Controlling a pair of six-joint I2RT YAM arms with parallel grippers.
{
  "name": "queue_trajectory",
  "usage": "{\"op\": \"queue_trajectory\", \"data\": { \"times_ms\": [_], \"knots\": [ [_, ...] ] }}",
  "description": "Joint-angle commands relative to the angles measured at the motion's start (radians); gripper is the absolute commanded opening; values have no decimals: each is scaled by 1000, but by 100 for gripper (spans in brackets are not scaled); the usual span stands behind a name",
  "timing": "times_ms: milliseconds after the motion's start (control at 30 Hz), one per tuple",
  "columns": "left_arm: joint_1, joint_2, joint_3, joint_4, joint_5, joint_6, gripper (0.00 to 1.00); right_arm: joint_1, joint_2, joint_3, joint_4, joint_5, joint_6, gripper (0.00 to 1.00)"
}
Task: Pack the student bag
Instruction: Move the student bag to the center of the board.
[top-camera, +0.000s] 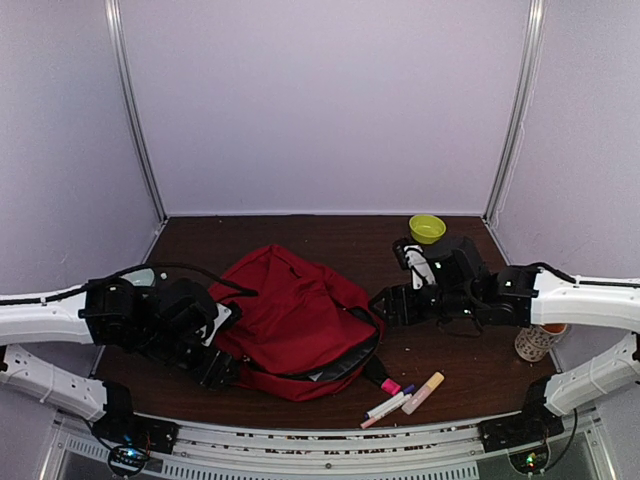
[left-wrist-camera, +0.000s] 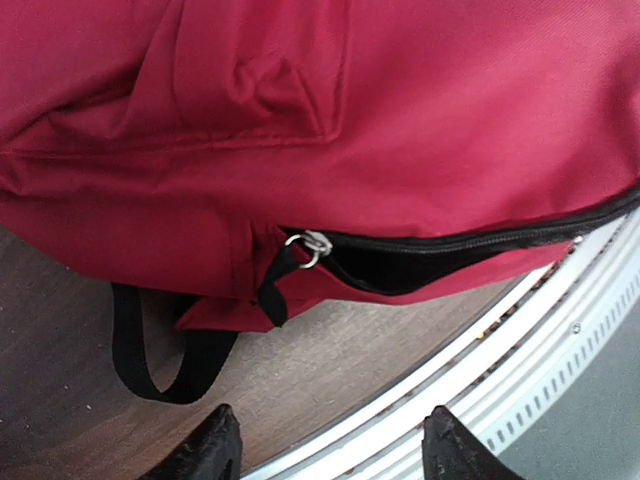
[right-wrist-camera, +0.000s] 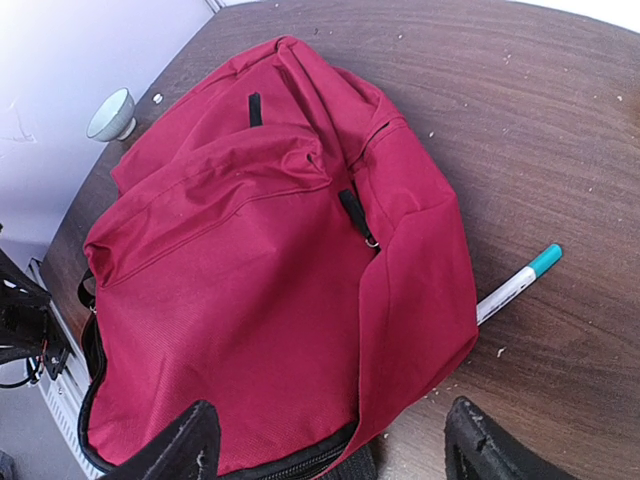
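1. The student bag (top-camera: 295, 320) lay flat on the dark wooden table (top-camera: 480, 365), between my two arms and nearer the front edge than the back wall.
2. My left gripper (left-wrist-camera: 330, 445) stood open, its two dark fingers well apart with nothing between them. It sat low at the bag's front-left corner, over the metal rail (left-wrist-camera: 520, 350) along the table's edge.
3. From my left wrist I saw the main zip (left-wrist-camera: 440, 255) gaping as a dark slit along the bag's lower side. The zipper pull (left-wrist-camera: 310, 245), a metal ring with a black tab, sat at the closed end of that slit. A black strap loop (left-wrist-camera: 150, 350) lay on the wood just below the bag.
4. My right gripper (right-wrist-camera: 335, 435) was spread wide and held nothing, hovering above the bag's right side.
5. From my right wrist I saw a teal-capped pen (right-wrist-camera: 520, 282) on the table just beside the bag, its other end hidden by the fabric. A small pale cup (right-wrist-camera: 111, 114) stood near the bag's far corner.
6. A few markers (top-camera: 400, 400) lay by the bag's front-right corner, near the front edge. A green bowl (top-camera: 427, 228) stood well apart at the back right.
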Motion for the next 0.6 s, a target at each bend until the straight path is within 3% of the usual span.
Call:
{"op": "queue_trajectory", "data": {
  "times_ms": [0, 300, 467, 567],
  "knots": [
    [27, 47, -33, 112, -24, -31, 58, -4, 8, 24, 18, -40, 13, 77],
    [84, 253, -34, 205, -38, 45, 48, -4, -79, -67, 29, -25, 52, 76],
    [109, 292, -43, 241, -53, 57, 45, -4, -100, -81, 23, -20, 58, 76],
    [113, 303, -53, 261, -54, 63, 38, -4, -101, -84, 22, -22, 62, 76]
  ]
}}
